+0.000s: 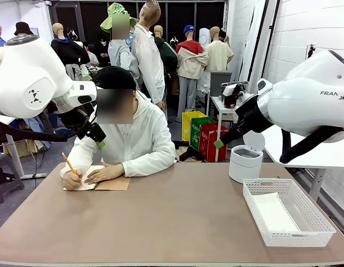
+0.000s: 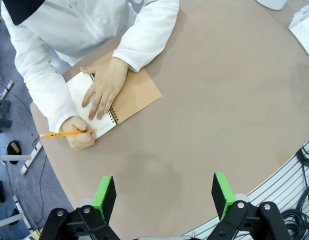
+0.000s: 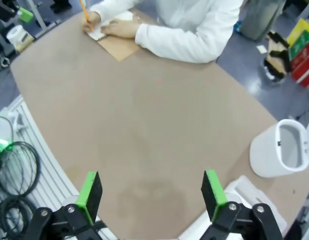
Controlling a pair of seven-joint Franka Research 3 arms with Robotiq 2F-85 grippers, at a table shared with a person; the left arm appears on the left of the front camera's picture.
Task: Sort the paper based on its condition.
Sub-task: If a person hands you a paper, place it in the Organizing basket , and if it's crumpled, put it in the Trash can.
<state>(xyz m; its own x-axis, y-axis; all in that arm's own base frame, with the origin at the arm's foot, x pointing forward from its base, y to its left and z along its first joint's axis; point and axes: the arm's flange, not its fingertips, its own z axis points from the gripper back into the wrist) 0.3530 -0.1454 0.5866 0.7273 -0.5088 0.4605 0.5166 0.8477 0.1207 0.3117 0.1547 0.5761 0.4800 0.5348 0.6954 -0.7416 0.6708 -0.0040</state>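
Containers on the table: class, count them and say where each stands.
2. A white mesh basket sits near the table's right front corner; a round white bin stands just behind it, by the far edge. None seems hidden.

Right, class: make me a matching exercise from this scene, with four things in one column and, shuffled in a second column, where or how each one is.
Column one:
1 pencil
2 notebook
3 basket
4 left claw

Column two:
a open, holding nothing
b holding white paper
c in the person's writing hand
d flat under the person's other hand

Pairs: 1-c, 2-d, 3-b, 4-a
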